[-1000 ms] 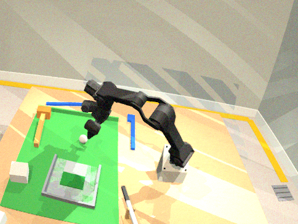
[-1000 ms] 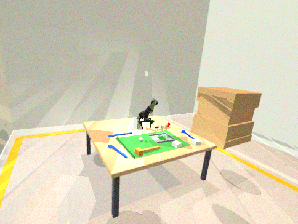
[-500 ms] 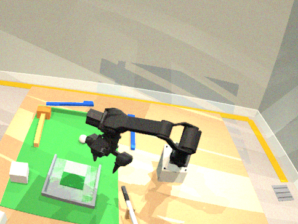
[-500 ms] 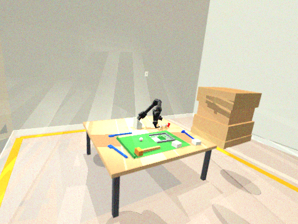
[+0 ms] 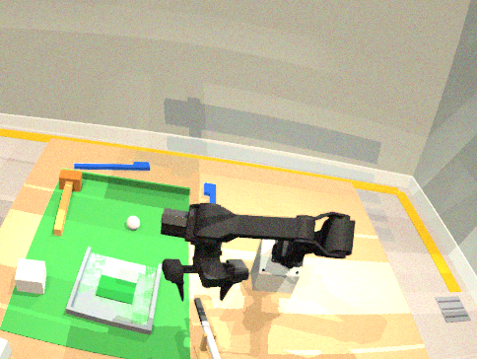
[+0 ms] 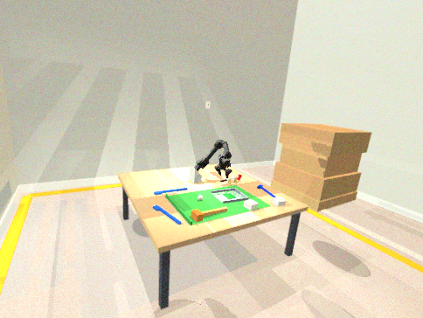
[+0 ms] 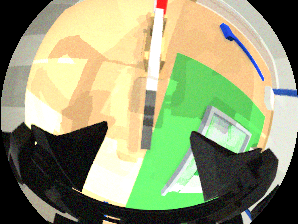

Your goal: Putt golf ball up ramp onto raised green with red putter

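The robot is a slim, matte black jointed arm (image 5: 256,227) built of blocky links, with a fat rounded cylindrical joint housing (image 5: 340,235) at one end and a squared, slightly lighter charcoal block (image 5: 173,222) at the other. It rises from a pale grey box-shaped base (image 5: 270,276) with small dark dots on its top face. Its black parallel-jaw gripper (image 5: 203,286) carries two dark, wedge-shaped fingers that taper to sharp points, mounted on a chunky black body.
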